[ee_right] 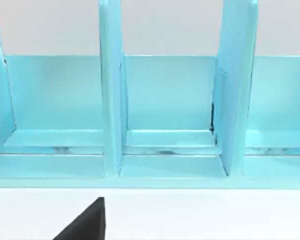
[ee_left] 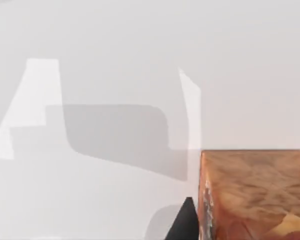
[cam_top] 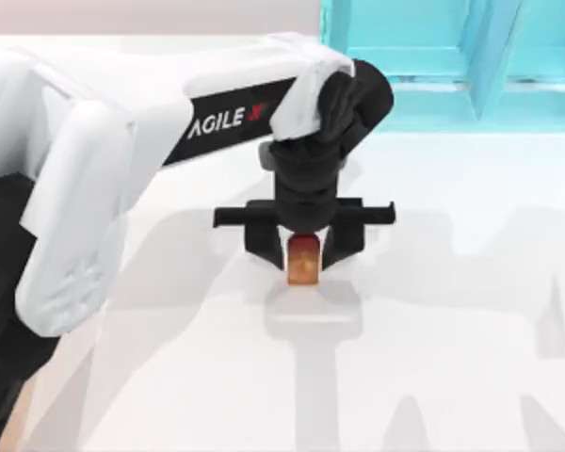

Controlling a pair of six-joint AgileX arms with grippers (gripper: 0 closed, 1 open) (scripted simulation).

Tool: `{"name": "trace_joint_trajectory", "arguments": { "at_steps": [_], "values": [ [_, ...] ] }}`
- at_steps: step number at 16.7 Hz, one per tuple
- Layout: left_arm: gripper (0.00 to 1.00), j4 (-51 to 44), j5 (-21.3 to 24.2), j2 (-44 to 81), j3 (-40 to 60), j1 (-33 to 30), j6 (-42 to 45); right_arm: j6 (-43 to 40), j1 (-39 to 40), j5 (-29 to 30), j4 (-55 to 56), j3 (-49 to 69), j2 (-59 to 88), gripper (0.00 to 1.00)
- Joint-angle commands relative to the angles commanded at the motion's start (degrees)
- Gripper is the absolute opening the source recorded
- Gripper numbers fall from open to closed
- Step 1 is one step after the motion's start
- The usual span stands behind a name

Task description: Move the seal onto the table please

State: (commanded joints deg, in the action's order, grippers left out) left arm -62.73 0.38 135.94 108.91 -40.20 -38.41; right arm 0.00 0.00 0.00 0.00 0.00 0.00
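My left gripper sits over the middle of the table, its black fingers pointing toward the near edge and closed in on the seal, one finger on each side of it. The seal's dark red top is tucked between the fingers and its amber body sticks out past them. I cannot tell from above whether its base touches the white surface or hangs just over it. In the left wrist view the amber block sits close beside one black fingertip, with bare white table all around. The light blue shelf unit stands well apart along the far edge. The right wrist view faces the shelf's compartments.
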Motion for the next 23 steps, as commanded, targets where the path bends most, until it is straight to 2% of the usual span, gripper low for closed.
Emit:
{"name": "trace_joint_trajectory", "arguments": {
  "at_steps": [4, 5, 16, 19, 23],
  "values": [
    [0.98, 0.0, 0.0, 0.0, 0.0, 0.0, 0.0, 0.0, 0.0, 0.0, 0.0, 0.0, 0.0, 1.00],
    [1.00, 0.0, 0.0, 0.0, 0.0, 0.0, 0.0, 0.0, 0.0, 0.0, 0.0, 0.0, 0.0, 1.00],
    [1.00, -2.0, 0.2, 0.7, 2.1, 0.0, -0.1, 0.0, 0.0, 0.0, 0.0, 0.0, 0.0, 1.00],
    [1.00, -8.5, 0.7, 2.3, 9.7, -0.2, -0.4, 0.0, 0.0, 0.0, 0.0, 0.0, 0.0, 1.00],
    [1.00, -21.3, 1.2, 4.4, 26.7, -0.3, -0.6, 0.0, 0.0, 0.0, 0.0, 0.0, 0.0, 1.00]
  ]
}}
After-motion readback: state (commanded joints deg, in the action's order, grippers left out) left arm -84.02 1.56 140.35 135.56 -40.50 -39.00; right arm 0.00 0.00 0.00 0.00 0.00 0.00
